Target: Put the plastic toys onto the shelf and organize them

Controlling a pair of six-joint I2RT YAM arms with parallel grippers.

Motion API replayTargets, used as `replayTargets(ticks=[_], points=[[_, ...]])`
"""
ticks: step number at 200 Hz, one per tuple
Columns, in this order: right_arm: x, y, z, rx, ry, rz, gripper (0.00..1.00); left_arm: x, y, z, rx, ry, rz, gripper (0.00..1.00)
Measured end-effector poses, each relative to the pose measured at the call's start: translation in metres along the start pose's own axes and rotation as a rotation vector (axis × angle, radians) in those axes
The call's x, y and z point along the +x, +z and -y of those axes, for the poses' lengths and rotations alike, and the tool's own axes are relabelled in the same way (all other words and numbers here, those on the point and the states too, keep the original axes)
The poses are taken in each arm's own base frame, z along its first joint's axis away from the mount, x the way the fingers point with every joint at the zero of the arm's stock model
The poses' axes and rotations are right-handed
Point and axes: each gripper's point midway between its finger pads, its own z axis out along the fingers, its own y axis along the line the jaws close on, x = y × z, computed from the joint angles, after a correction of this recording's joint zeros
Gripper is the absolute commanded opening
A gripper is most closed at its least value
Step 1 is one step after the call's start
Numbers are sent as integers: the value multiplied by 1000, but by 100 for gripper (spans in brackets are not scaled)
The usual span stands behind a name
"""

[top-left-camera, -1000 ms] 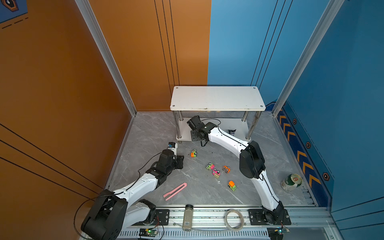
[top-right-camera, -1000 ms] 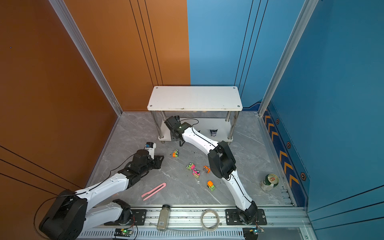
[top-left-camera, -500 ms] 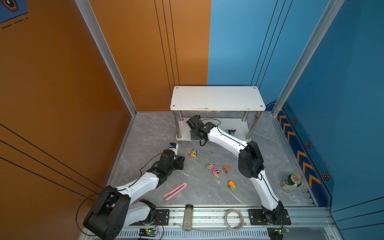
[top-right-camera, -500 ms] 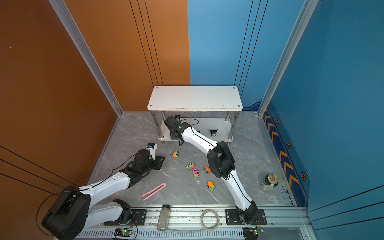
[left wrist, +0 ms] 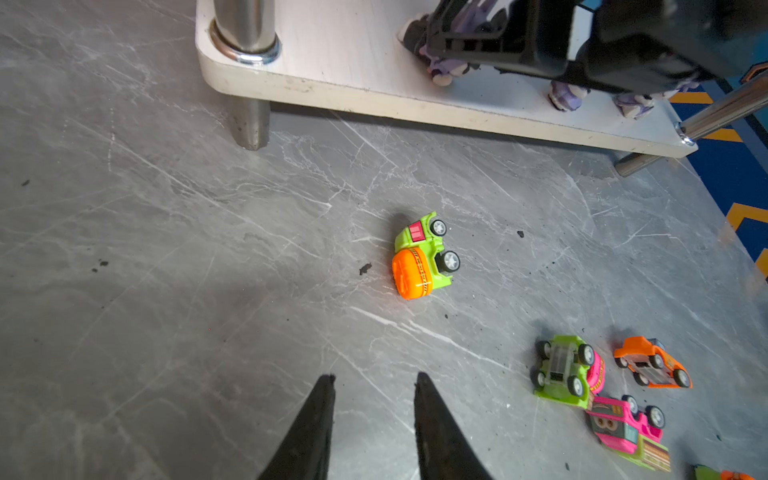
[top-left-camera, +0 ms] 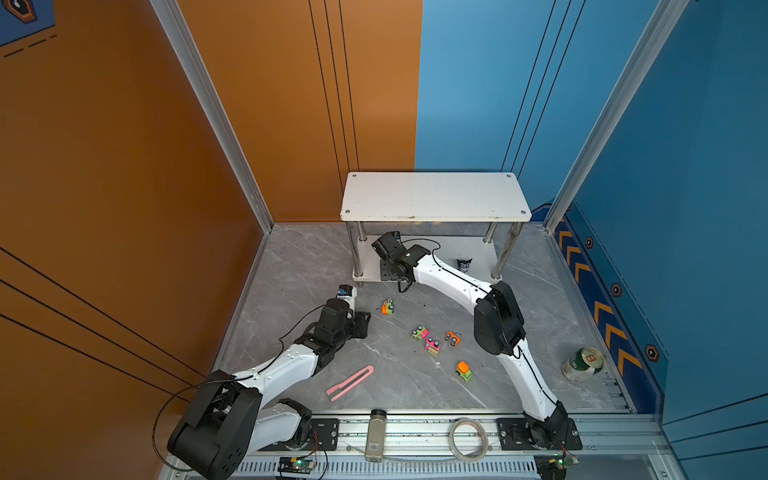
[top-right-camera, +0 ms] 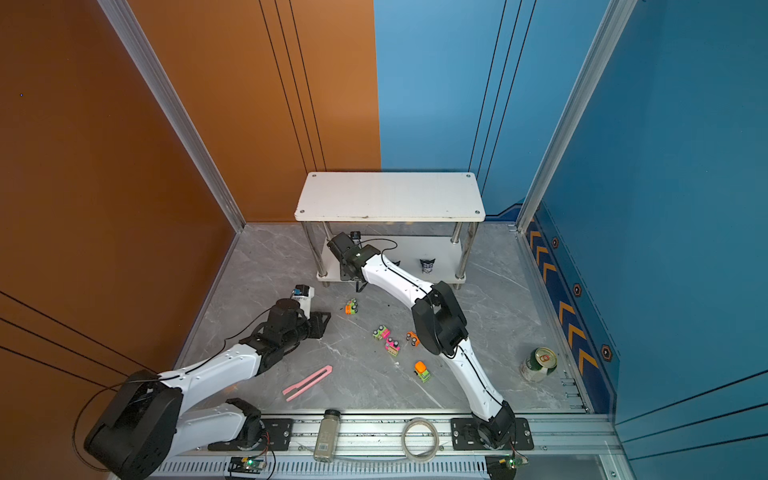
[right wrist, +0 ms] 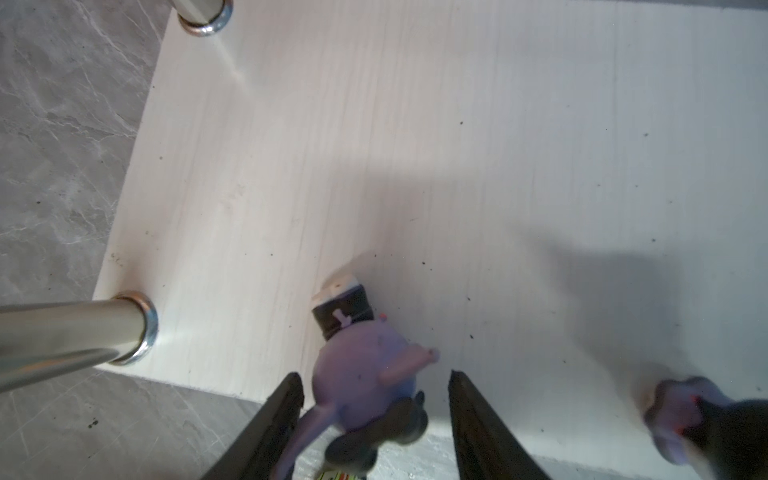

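Starting at your left, the left gripper (left wrist: 374, 378) hangs over the grey floor (left wrist: 166, 249) with its jaws a little apart and nothing between them. An orange-and-green car (left wrist: 424, 257) lies on its side just ahead of it. Next comes the shelf (top-left-camera: 434, 195), where your right gripper (right wrist: 376, 374) reaches over the front edge of the lower tier. Its jaws are parted wider than the purple figurine (right wrist: 357, 365) between them, with a clear gap on one side, so you have no grip on it. A second figurine (right wrist: 685, 415) stands near it on that tier, and a third figurine (top-left-camera: 464, 264) stands further right. The four other cars (top-left-camera: 432, 345) sit scattered on the floor, apart from the shelf.
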Motion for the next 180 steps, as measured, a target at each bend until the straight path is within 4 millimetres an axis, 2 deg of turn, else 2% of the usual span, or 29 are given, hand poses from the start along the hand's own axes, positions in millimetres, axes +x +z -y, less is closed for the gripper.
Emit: replayTargets(ticks=[86, 180], points=[[1, 1, 0, 0, -2, -3, 59, 0, 0, 0, 0, -1, 0, 34], [14, -4, -21, -42, -29, -21, 60, -3, -2, 2, 11, -3, 8, 35]])
